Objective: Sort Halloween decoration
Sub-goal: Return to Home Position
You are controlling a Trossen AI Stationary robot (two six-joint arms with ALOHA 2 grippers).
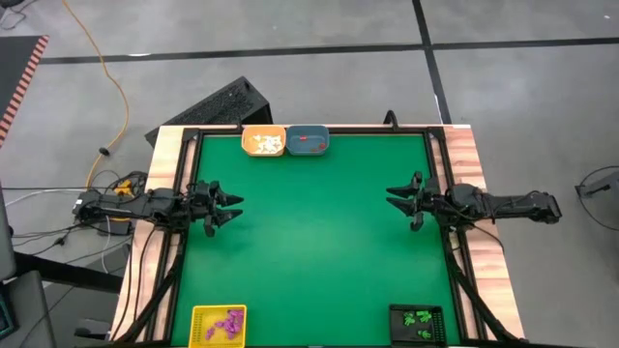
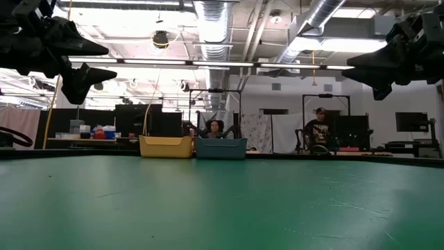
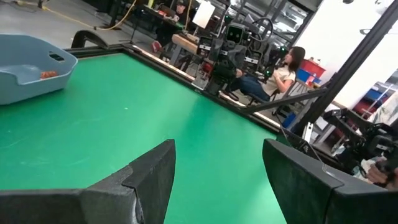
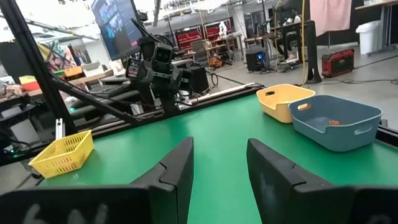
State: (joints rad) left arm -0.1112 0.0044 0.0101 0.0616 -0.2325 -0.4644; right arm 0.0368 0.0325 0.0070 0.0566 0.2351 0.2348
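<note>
Grippers apart above the mat, trinkets lying in four containers

Left gripper [image 1: 235,210] hung above the green mat [image 1: 319,251] with its fingers [image 3: 149,177] spread and gripping nothing. Straight ahead of them, well across the mat, the right gripper [image 1: 392,198] faced back, its fingers [image 4: 177,168] likewise parted. White trinkets [image 1: 265,144] lay in the orange tray [image 1: 246,141], well off to the left of the left fingers and to the right of the right ones. Just beside it, orange-red trinkets [image 1: 308,138] sat in the blue tray [image 1: 295,148]. Purple trinkets [image 1: 226,325] lay in the yellow basket [image 1: 201,331], well off to the right of the left fingers. Green trinkets [image 1: 419,317] lay in the black basket [image 1: 436,331], well off to the left of the right fingers. Beyond the left fingers, past the table edge, a person [image 3: 283,71] sat in the room.
</note>
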